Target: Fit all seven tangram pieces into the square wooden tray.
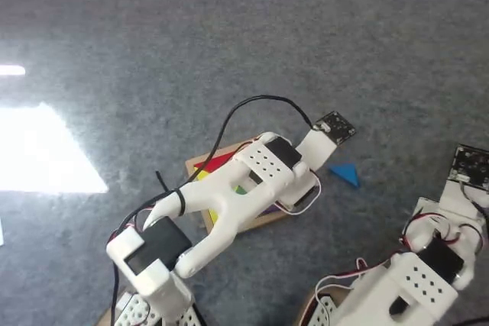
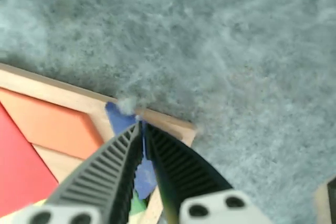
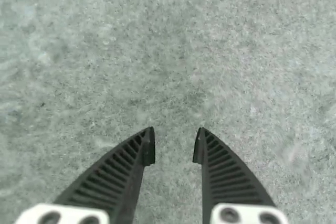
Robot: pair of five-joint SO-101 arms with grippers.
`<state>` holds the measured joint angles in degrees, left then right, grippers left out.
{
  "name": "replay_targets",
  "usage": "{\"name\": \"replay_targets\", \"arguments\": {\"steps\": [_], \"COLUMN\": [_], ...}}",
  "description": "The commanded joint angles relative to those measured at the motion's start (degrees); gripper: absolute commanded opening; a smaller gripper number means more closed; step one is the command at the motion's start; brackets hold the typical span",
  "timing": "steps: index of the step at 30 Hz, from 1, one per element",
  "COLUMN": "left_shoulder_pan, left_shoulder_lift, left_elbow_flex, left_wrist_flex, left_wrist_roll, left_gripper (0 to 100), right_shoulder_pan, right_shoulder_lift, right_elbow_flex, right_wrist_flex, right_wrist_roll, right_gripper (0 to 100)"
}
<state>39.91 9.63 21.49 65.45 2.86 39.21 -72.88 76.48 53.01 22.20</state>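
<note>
The square wooden tray [image 1: 197,166] lies mid-table under my left arm [image 1: 252,173]. In the left wrist view, an orange piece [image 2: 52,121] and a red piece [image 2: 21,166] lie in the tray [image 2: 168,121], with a bit of green [image 2: 137,203] lower down. My left gripper [image 2: 140,124] is shut, empty, over a dark blue piece [image 2: 118,119] at the tray's corner, the piece overlapping the rim. A light blue triangle [image 1: 345,174] lies loose on the felt just right of the tray. My right gripper [image 3: 173,148] is open over bare felt.
Grey felt covers the table. My right arm [image 1: 416,280] sits at the front right corner, apart from the tray. A bright glare patch [image 1: 38,150] lies on the left of the table. The back of the table is open felt.
</note>
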Motion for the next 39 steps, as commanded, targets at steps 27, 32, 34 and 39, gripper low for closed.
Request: {"name": "replay_targets", "arguments": {"steps": [27, 32, 34, 39], "left_shoulder_pan": [-3.34, -5.89, -6.33, -4.92], "left_shoulder_lift": [-9.49, -9.41, -9.41, -11.08], "left_elbow_flex": [6.73, 7.34, 7.96, 8.04], "left_wrist_flex": [-1.85, -1.76, -1.76, -1.76], "left_wrist_roll": [0.53, -0.53, -0.88, -2.81], "left_gripper": [1, 1, 1, 1], "right_shoulder_pan": [-0.48, -0.48, -0.48, -0.57], "right_shoulder_lift": [0.22, 0.22, 0.22, 0.22], "right_elbow_flex": [-0.88, -0.88, -0.88, -0.88], "right_wrist_flex": [0.4, 0.4, 0.4, 0.4], "right_wrist_roll": [1.32, 1.32, 1.32, 1.32], "right_gripper": [13.7, 13.7, 13.7, 13.7]}}
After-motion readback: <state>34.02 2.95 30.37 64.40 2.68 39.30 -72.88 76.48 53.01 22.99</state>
